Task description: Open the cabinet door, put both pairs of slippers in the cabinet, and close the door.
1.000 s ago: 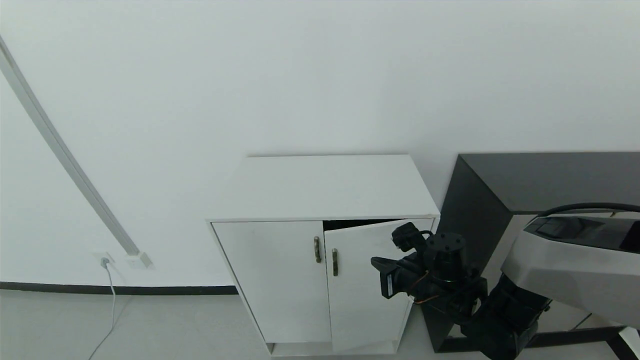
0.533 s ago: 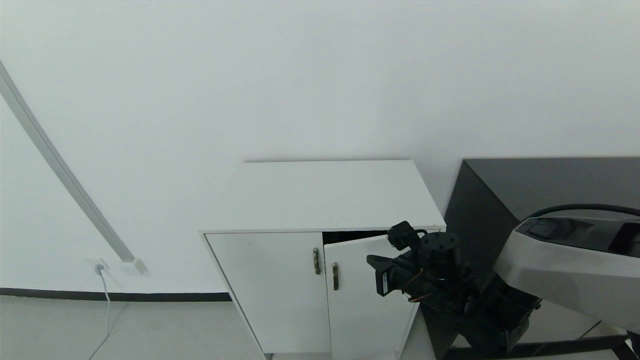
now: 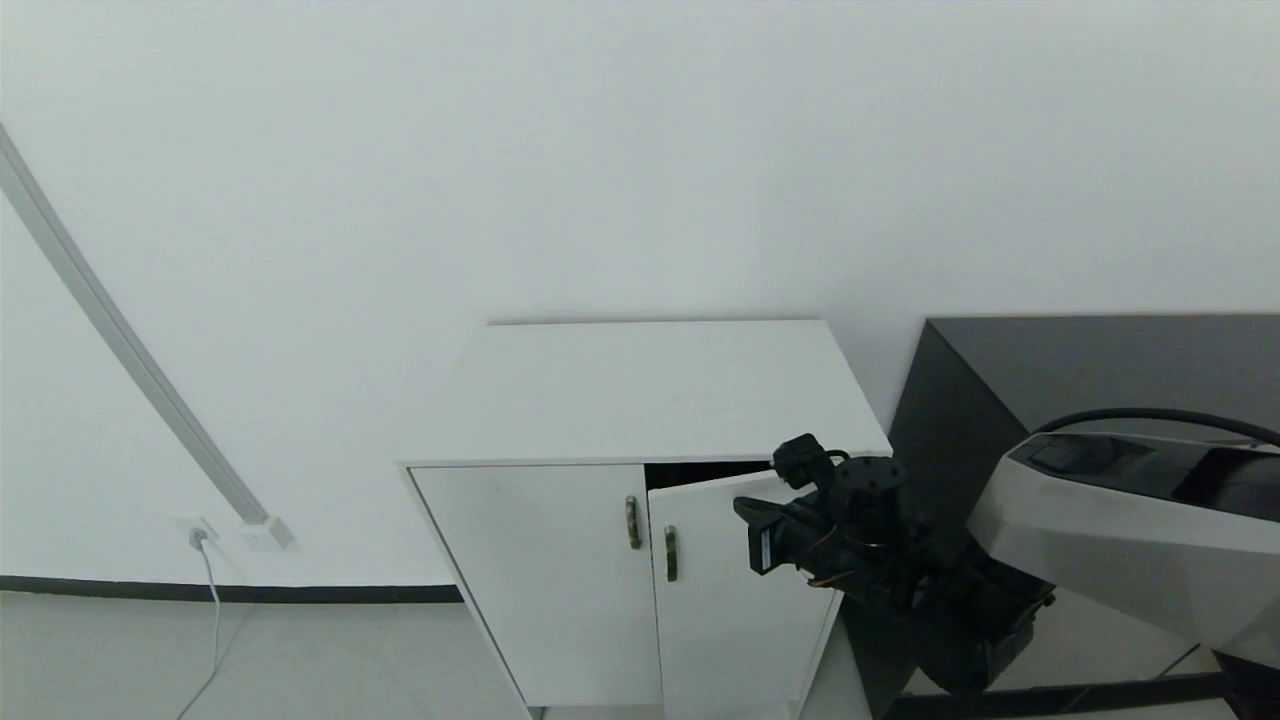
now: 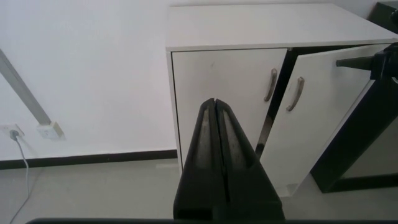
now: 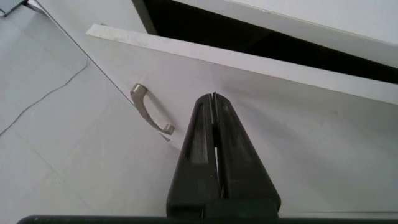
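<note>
Pale grey floor [image 3: 320, 660]; a white cabinet [image 3: 650, 390] stands on it against the wall; a black table [image 3: 1100, 360] stands just beside the cabinet; a white cable [image 3: 212, 630] trails down onto it.

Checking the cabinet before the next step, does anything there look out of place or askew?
The right door stands ajar, a dark gap along its top, with the shut right end effector near its front; the left door sits flush.

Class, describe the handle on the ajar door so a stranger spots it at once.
Find the white two-door cabinet against the wall. Beside the left handle at its middle hangs the right handle, curved dull metal, alone on the door swung ajar.
</note>
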`<state>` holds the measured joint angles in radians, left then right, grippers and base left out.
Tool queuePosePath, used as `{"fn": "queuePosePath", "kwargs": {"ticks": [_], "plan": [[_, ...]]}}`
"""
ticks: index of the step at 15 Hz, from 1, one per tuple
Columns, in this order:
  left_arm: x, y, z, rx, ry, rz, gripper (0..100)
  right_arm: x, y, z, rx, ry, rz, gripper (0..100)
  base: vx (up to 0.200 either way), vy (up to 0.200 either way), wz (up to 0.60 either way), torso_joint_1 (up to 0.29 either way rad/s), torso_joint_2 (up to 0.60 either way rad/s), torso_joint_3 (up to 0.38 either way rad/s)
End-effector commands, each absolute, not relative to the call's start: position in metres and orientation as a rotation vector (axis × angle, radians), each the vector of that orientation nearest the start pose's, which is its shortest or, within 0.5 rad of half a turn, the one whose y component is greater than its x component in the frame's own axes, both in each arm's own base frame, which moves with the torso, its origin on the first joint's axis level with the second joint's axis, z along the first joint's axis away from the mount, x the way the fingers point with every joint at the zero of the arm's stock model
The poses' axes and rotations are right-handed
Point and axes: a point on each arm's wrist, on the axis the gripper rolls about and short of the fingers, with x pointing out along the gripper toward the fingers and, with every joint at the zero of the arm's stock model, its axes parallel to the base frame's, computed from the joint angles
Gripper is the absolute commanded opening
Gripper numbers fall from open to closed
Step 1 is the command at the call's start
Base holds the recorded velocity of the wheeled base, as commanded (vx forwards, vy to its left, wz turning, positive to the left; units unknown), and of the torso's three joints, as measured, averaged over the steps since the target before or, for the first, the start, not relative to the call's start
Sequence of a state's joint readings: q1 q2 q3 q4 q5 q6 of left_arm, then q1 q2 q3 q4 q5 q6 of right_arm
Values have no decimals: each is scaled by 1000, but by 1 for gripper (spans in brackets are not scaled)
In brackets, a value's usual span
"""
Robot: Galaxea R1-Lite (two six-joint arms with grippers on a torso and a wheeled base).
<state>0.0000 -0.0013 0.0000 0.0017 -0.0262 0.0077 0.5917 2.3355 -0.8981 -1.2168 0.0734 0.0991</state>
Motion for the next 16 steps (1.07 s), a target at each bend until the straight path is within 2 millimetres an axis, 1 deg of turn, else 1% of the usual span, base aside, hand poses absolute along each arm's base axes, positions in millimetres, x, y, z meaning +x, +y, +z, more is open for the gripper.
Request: {"fn": "queuePosePath", "kwargs": {"ticks": [1, 7, 11, 16], "plan": [[-23, -1, 75, 8, 1, -28, 0, 341, 227, 25, 39, 256, 641, 0, 0, 0, 0, 0, 0, 0], [-23, -1, 75, 8, 1, -28, 0, 362, 223, 17, 46, 243, 609, 0, 0, 0, 0, 0, 0, 0], [-23, -1, 75, 9, 1, -26, 0, 368, 220, 19, 50, 235, 596, 0, 0, 0, 0, 0, 0, 0], [-23, -1, 75, 9, 1, -26, 0, 370, 220, 15, 49, 240, 592, 0, 0, 0, 0, 0, 0, 0]]}}
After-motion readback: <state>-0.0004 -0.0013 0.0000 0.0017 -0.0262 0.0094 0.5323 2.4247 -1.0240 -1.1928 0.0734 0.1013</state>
